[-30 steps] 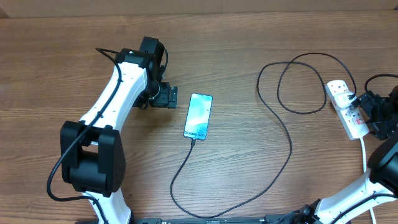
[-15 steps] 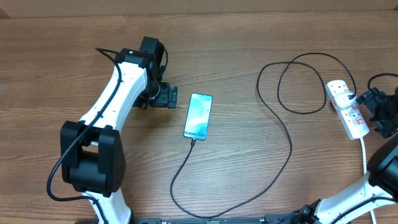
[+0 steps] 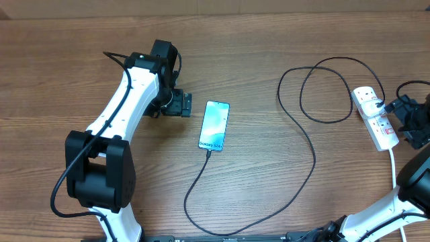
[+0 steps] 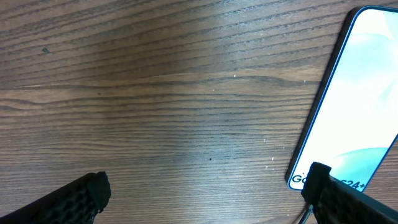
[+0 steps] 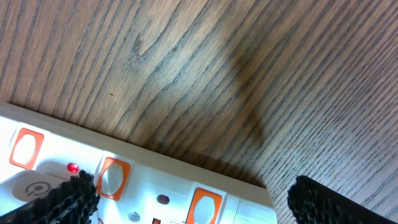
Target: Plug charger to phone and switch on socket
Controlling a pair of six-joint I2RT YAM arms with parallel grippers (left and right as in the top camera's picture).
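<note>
The phone [image 3: 214, 126] lies flat mid-table, its light-blue screen up; the left wrist view has it at the right edge [image 4: 357, 93]. The charger, a thin black cable [image 3: 314, 154], enters the phone's lower end and loops right to a white plug [image 3: 381, 104] in the white socket [image 3: 374, 119]. My left gripper [image 3: 187, 106] [image 4: 205, 199] stands open just left of the phone with nothing between its fingers. My right gripper [image 3: 403, 115] [image 5: 199, 199] is open beside the socket [image 5: 161, 186], whose orange-rimmed switches and a small lit red lamp [image 5: 73, 167] show.
The socket's white cord [image 3: 394, 168] runs down toward the front edge on the right. The charger cable lies in wide loops [image 3: 336, 87] between phone and socket. My left arm [image 3: 127, 101] stretches across the left side of the wooden table [image 3: 269, 40].
My right gripper has drawn back a little to the right, off the socket's top. The left arm, phone and cable have not moved.
</note>
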